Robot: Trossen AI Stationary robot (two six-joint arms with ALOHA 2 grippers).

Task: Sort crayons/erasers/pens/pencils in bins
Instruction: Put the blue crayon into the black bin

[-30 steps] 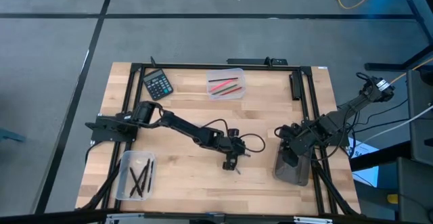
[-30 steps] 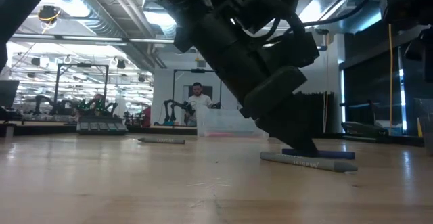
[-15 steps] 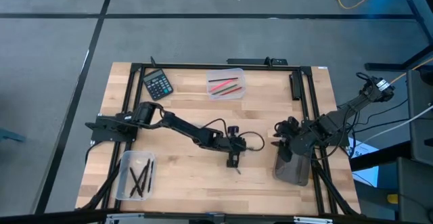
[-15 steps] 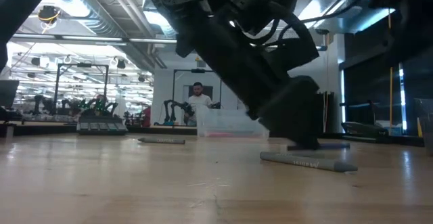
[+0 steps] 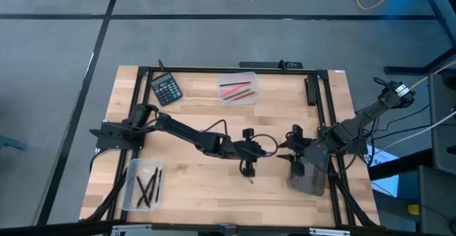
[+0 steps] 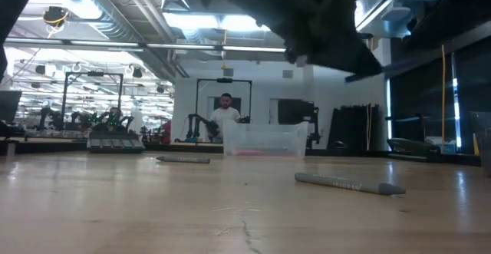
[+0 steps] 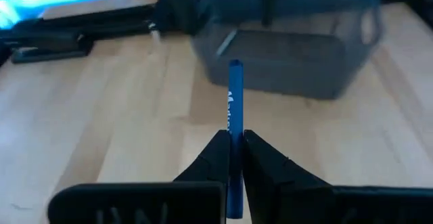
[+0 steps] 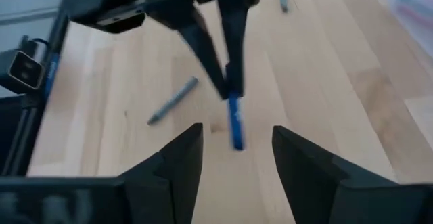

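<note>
My left gripper hangs above the middle of the table, shut on a blue pen that points at the smoky dark bin. My right gripper stands open over the dark bin's far side and faces the left gripper. A grey pen lies flat on the table below the left gripper. Another grey stick lies farther back. A clear bin at the far edge holds red and green sticks. A clear bin at the near left holds black sticks. My left gripper pinches the blue pen's shaft between its two fingers. The pen lies along the fingers and its free end sticks out past their tips, tilting slightly up. The pen hangs clear of the table.
A black calculator lies at the far left. A black frame runs round the table top. Bare wood lies between the left gripper and the near edge. A person stands in the room beyond.
My left gripper has risen from the table and tipped toward level, taking the blue pen up clear of the wood. The grey pen has stayed where it lay. My right gripper has turned at the wrist above the dark bin.
</note>
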